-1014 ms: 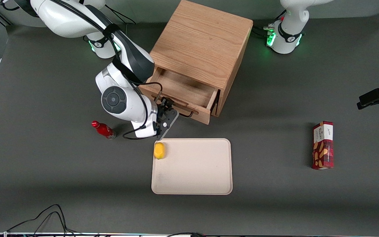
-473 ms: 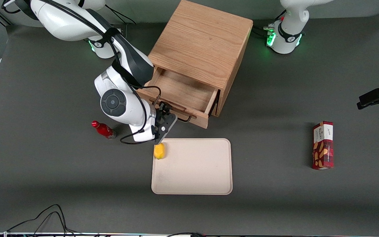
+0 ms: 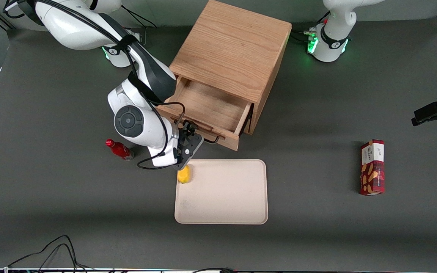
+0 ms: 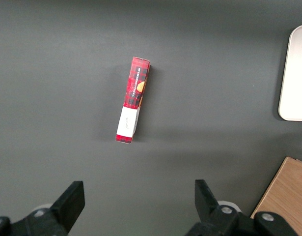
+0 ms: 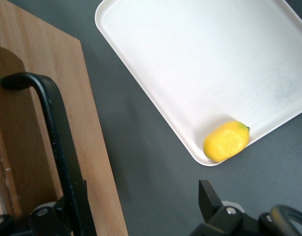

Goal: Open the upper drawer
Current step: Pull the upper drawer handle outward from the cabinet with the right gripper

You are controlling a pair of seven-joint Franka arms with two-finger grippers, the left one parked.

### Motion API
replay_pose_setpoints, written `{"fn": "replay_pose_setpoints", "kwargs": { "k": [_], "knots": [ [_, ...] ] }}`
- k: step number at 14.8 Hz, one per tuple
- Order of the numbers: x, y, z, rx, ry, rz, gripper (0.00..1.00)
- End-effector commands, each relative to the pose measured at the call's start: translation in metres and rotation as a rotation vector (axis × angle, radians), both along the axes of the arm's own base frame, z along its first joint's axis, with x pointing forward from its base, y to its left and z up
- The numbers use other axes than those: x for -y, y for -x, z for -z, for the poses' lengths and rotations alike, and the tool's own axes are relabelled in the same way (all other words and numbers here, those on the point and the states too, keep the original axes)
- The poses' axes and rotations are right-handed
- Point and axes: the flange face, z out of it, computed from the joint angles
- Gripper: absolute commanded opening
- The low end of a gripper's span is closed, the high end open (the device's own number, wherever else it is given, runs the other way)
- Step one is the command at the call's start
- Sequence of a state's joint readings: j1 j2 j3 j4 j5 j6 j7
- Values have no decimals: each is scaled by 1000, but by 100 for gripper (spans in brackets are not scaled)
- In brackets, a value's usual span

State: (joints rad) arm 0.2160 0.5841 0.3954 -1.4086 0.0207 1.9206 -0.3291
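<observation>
Fingers point(image 5: 60, 219) of the right gripper point(image 3: 188, 142) parted, one beside the thin black wire handle point(image 5: 57, 147), gripping nothing; light-oak upper drawer point(image 3: 207, 110) pulled well out of its cabinet point(image 3: 233, 49); risk: withdrawing arm clips handle or strikes yellow lemon point(image 3: 183, 175) on cream tray point(image 3: 222, 193).

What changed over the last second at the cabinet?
The upper drawer slid farther out toward the tray, drawn by the claw at its black handle, which moved with it nearer the front camera. The lemon, red bottle and snack box stayed put.
</observation>
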Motion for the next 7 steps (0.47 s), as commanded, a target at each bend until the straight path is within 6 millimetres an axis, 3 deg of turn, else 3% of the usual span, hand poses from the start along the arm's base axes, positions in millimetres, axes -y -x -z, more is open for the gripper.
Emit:
{"fn": "replay_pose_setpoints", "kwargs": {
  "k": [1, 7],
  "knots": [
    [6, -13, -2, 18, 10, -7, 100],
    [8, -22, -3, 34, -2, -24, 100]
  ]
}}
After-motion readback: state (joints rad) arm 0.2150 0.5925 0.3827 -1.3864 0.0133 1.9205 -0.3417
